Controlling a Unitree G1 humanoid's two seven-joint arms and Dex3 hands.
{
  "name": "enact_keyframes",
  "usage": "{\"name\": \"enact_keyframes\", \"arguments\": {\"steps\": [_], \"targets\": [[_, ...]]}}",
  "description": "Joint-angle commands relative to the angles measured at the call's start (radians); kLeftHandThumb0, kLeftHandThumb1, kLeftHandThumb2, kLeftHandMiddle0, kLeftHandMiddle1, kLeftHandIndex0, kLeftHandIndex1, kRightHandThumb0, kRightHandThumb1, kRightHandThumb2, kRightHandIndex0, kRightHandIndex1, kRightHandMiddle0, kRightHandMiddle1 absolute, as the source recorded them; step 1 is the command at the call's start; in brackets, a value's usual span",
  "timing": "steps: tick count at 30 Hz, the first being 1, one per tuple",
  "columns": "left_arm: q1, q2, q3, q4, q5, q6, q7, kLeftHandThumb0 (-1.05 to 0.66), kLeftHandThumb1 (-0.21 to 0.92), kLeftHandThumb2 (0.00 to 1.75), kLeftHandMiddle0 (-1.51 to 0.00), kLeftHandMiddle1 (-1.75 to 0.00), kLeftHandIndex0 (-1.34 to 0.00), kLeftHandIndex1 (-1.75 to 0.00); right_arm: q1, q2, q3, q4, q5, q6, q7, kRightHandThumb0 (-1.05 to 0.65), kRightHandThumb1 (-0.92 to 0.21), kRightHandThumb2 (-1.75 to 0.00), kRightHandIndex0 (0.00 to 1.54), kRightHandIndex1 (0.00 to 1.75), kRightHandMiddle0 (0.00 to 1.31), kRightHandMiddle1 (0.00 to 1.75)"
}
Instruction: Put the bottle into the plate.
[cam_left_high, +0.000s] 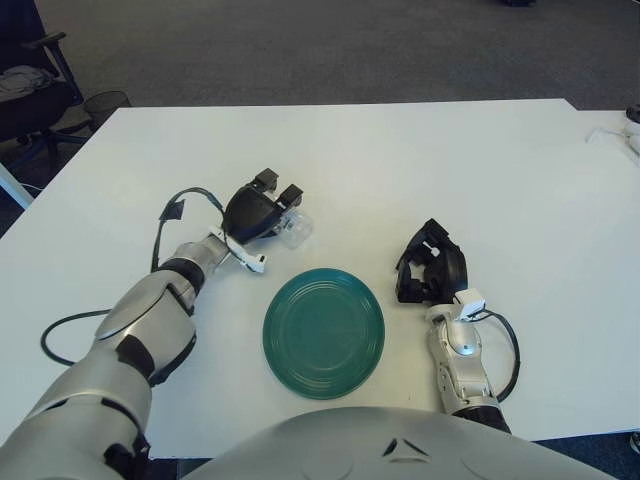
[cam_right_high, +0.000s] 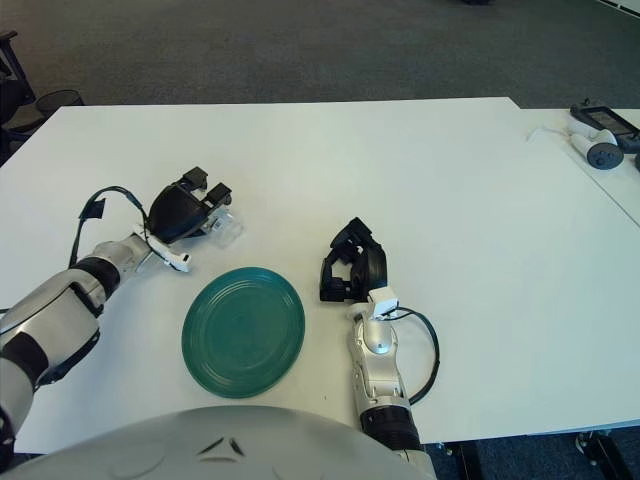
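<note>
Left hand (cam_left_high: 262, 207) closed around the clear plastic bottle (cam_left_high: 293, 228), beyond the green plate (cam_left_high: 323, 333) on the white table (cam_left_high: 450, 170) — bottle on its side, just poking out past the fingers, probably for carrying. Right hand (cam_left_high: 430, 265) idle just right of the plate — fingers curled, holding nothing.

No readable text, label, brand, number or sign appears anywhere in either view, on the worktop (cam_left_high: 420, 160) or on anything near the robot's hands
</note>
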Motion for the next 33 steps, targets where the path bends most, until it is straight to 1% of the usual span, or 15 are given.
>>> {"name": "enact_keyframes", "arguments": {"steps": [1,6,8,9,10,11,12,14,17,20,21,23,27,29,33], "targets": [[0.008,0.054,0.016,-0.048,-0.02,-0.075,-0.052,0.0,0.02,1.66,-0.84,-1.74,-0.6,-1.75,0.093,0.015,-0.005,0.103,0.008,0.05,0.002,0.0,0.04,-1.67,0.93,1.58,0.66,1.75],[0.005,0.1,0.07,-0.126,-0.074,-0.158,-0.097,0.0,0.03,1.65,-0.83,-1.73,-0.6,-1.75,0.09,0.015,-0.006,0.11,0.01,0.051,0.005,0.0,0.05,-1.67,0.94,1.58,0.66,1.75],[0.011,0.129,0.123,-0.203,-0.135,-0.236,-0.139,0.0,0.04,1.64,-0.83,-1.73,-0.59,-1.75,0.089,0.016,-0.007,0.114,0.016,0.054,0.01,0.0,0.05,-1.67,0.94,1.58,0.66,1.75],[0.027,0.151,0.169,-0.287,-0.208,-0.288,-0.205,0.0,0.04,1.63,-0.82,-1.73,-0.58,-1.75,0.088,0.016,-0.008,0.116,0.02,0.056,0.015,0.0,0.05,-1.67,0.94,1.57,0.66,1.75],[0.041,0.166,0.203,-0.349,-0.26,-0.322,-0.257,0.0,0.06,1.62,-0.81,-1.73,-0.58,-1.75,0.088,0.016,-0.008,0.117,0.023,0.057,0.018,0.0,0.05,-1.67,0.94,1.57,0.66,1.75],[0.066,0.186,0.242,-0.444,-0.352,-0.351,-0.346,0.0,0.06,1.61,-0.81,-1.73,-0.57,-1.75,0.088,0.017,-0.009,0.118,0.027,0.059,0.021,0.0,0.05,-1.67,0.94,1.57,0.66,1.75],[0.086,0.199,0.27,-0.513,-0.417,-0.366,-0.412,0.0,0.07,1.61,-0.81,-1.72,-0.57,-1.75,0.087,0.018,-0.01,0.118,0.029,0.06,0.023,0.0,0.05,-1.67,0.94,1.57,0.66,1.75],[0.124,0.223,0.307,-0.645,-0.533,-0.363,-0.528,0.0,0.07,1.6,-0.8,-1.72,-0.57,-1.75,0.087,0.021,-0.011,0.119,0.031,0.063,0.024,0.0,0.05,-1.67,0.94,1.57,0.66,1.75],[0.148,0.233,0.328,-0.701,-0.666,-0.392,-0.642,0.0,0.08,1.59,-0.8,-1.71,-0.56,-1.75,0.086,0.025,-0.013,0.12,0.034,0.066,0.024,0.0,0.05,-1.67,0.94,1.57,0.66,1.75],[0.175,0.242,0.352,-0.791,-0.759,-0.376,-0.739,0.0,0.07,1.59,-0.81,-1.7,-0.57,-1.75,0.084,0.027,-0.014,0.121,0.035,0.067,0.024,0.0,0.05,-1.68,0.94,1.57,0.66,1.75],[0.186,0.252,0.36,-0.851,-0.787,-0.363,-0.774,0.0,0.06,1.6,-0.82,-1.69,-0.58,-1.75,0.082,0.029,-0.014,0.124,0.034,0.068,0.021,0.0,0.05,-1.68,0.94,1.57,0.66,1.75],[0.209,0.264,0.378,-0.943,-0.821,-0.337,-0.831,0.0,0.05,1.62,-0.82,-1.71,-0.59,-1.75,0.079,0.031,-0.014,0.128,0.032,0.068,0.018,0.0,0.05,-1.68,0.94,1.57,0.67,1.75],[0.27,0.271,0.417,-1.093,-0.863,-0.286,-0.916,0.0,-0.03,1.71,-0.85,-1.74,-0.67,-1.74,0.076,0.035,-0.014,0.134,0.029,0.067,0.013,0.0,0.06,-1.68,0.95,1.57,0.67,1.75],[0.296,0.267,0.432,-1.142,-0.884,-0.27,-0.956,0.0,-0.05,1.73,-0.86,-1.74,-0.69,-1.73,0.073,0.035,-0.014,0.14,0.032,0.063,0.016,0.0,0.06,-1.68,0.95,1.57,0.67,1.75],[0.319,0.243,0.454,-1.202,-0.925,-0.253,-1.039,0.0,-0.06,1.74,-0.87,-1.75,-0.7,-1.73,0.066,0.035,-0.018,0.158,0.052,0.046,0.041,0.0,0.06,-1.69,0.94,1.6,0.67,1.75]]}}
